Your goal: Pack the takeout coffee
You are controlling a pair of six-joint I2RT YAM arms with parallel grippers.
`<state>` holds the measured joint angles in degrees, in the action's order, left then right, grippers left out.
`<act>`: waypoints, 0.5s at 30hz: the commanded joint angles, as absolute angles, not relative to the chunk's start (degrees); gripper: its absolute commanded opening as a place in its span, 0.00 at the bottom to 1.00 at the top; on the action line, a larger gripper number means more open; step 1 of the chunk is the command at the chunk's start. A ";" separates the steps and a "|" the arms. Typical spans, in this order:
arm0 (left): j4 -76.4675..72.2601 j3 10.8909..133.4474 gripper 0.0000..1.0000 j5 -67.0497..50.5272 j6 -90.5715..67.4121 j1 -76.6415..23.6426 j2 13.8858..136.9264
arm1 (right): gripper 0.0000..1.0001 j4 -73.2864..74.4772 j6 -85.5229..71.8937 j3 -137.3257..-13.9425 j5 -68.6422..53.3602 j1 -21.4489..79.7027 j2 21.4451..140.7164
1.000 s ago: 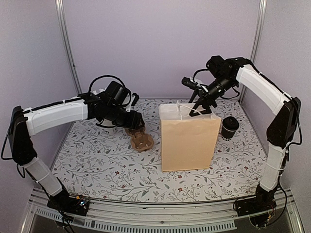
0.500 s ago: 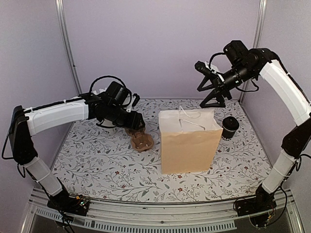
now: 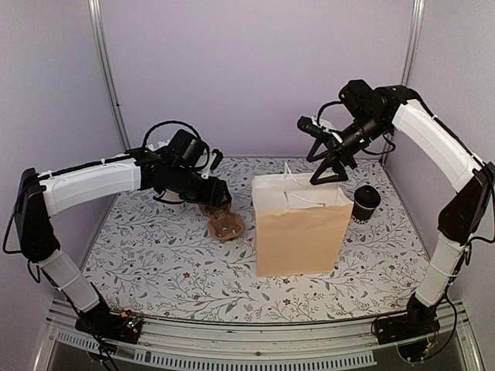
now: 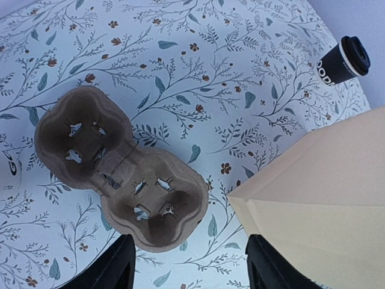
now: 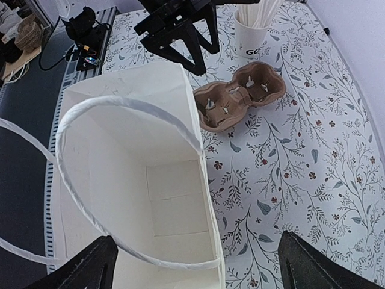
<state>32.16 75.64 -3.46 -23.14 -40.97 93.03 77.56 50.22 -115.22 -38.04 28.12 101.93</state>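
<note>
The right gripper (image 3: 328, 171) hovers over the open mouth of the paper bag (image 3: 298, 228), jaws wide and empty. The left gripper (image 3: 216, 202), parted and empty too, hangs left of the bag above the pulp carrier (image 3: 225, 226). The takeout coffee (image 3: 363, 202) stands lidded just right of the bag, untouched. Fetching it doesn't look next: the right gripper is swinging leftward over the bag, toward its handles

My floral desk (image 3: 155, 255) bears an upright paper bag (image 3: 299, 228), the takeout coffee (image 3: 365, 202) near its right, a pulp carrier (image 3: 224, 226) to its left, and a white cup of sticks (image 5: 251, 37).
</note>
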 commanded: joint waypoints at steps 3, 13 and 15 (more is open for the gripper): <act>32.27 76.84 0.66 -3.94 -22.77 -40.14 93.78 | 0.91 78.33 50.30 -118.95 -38.64 28.80 106.04; 30.90 74.83 0.66 -4.48 -22.91 -40.12 93.72 | 0.91 78.46 49.55 -117.42 -37.42 29.27 103.31; 30.81 74.71 0.65 -4.27 -22.73 -40.08 93.72 | 0.92 78.17 49.36 -115.67 -37.27 29.27 100.85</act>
